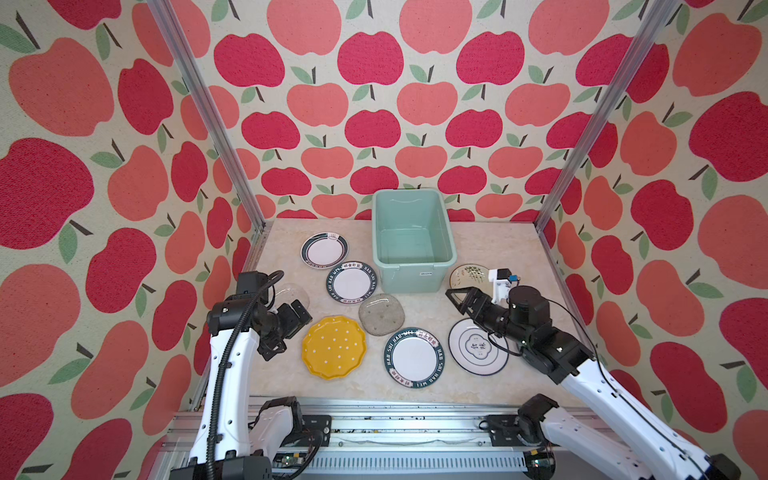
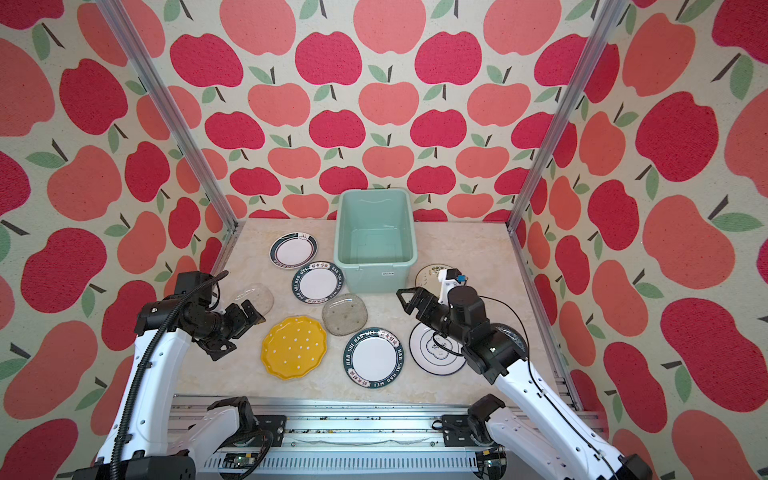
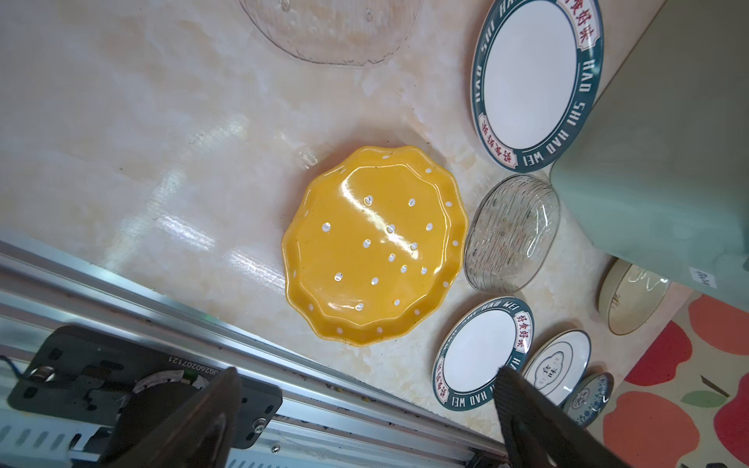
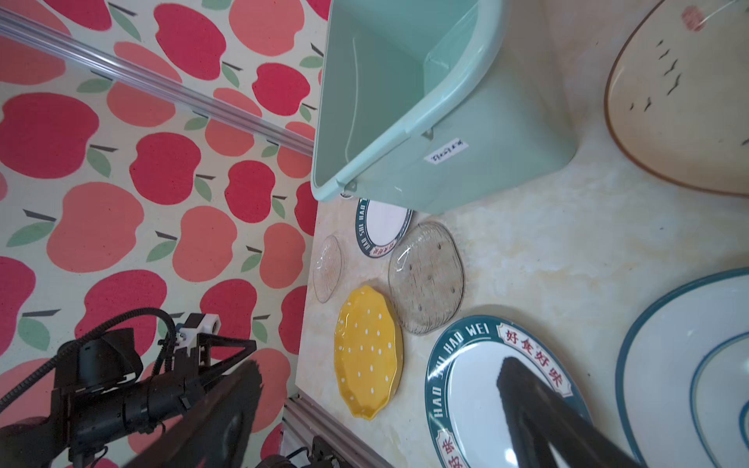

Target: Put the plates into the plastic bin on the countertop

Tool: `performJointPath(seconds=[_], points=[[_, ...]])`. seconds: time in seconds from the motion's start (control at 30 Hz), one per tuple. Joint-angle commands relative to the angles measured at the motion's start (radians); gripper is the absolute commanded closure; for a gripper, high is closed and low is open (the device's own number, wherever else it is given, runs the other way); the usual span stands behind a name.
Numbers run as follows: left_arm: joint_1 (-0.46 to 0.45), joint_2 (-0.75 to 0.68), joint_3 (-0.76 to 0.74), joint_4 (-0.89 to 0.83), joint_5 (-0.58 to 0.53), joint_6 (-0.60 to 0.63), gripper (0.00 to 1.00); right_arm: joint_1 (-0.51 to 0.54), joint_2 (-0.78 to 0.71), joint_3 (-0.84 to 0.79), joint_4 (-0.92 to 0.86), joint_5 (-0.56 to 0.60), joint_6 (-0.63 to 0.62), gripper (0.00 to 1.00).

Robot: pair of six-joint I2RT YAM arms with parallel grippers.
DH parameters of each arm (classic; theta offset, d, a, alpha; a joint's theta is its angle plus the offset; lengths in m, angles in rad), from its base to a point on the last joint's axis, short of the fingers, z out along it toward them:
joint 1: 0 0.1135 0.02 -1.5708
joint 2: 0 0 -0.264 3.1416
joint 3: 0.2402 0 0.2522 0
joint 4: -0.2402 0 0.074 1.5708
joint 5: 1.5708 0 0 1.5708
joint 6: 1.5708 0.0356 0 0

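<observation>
- Plainly, all the plates (image 1: pixel 351 282) in view lie flat on the countertop (image 1: pixel 478 241), and the plastic bin (image 1: pixel 411 276) stands empty at the far middle.
- Left and near of the bin lie three green-rimmed plates (image 1: pixel 414 358), a yellow scalloped plate (image 1: pixel 334 347), a ribbed glass dish (image 1: pixel 381 314) and a clear glass plate (image 1: pixel 297 293).
- Right of the bin sits a cream plate (image 1: pixel 465 275). Nearer lies a blue-lined white plate (image 1: pixel 471 357), partly under the right arm (image 1: pixel 590 386).
- The plates look stiff, glazed and breakable, and are probably slippery.
- Lying flat, they offer only the rim, so a hold would likely go across an edge with one finger worked under the lip.
- The yellow plate's raised wavy wall seems the easiest purchase. The two glass pieces are likely the slickest.
- The left gripper (image 1: pixel 300 316) hovers on the left, between the clear glass plate and the yellow one. Its jaws are spread wide with nothing between them.
- The left arm (image 1: pixel 226 365) rises from the near rail (image 1: pixel 374 419) and bends its forearm toward the right.
- The right gripper (image 1: pixel 459 298) hangs just near of the bin's near right corner, beside the cream plate, and is aimed left. Its jaws are also wide and empty.
- The right arm stretches low from the near right across the blue-lined plate.
</observation>
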Motion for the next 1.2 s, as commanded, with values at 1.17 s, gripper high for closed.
performJointPath(seconds=[1.17], points=[[-0.062,0.304,-0.142,0.233,0.017,-0.039,0.01,0.378,1.093,0.539,0.110,-0.160,0.207,0.04]])
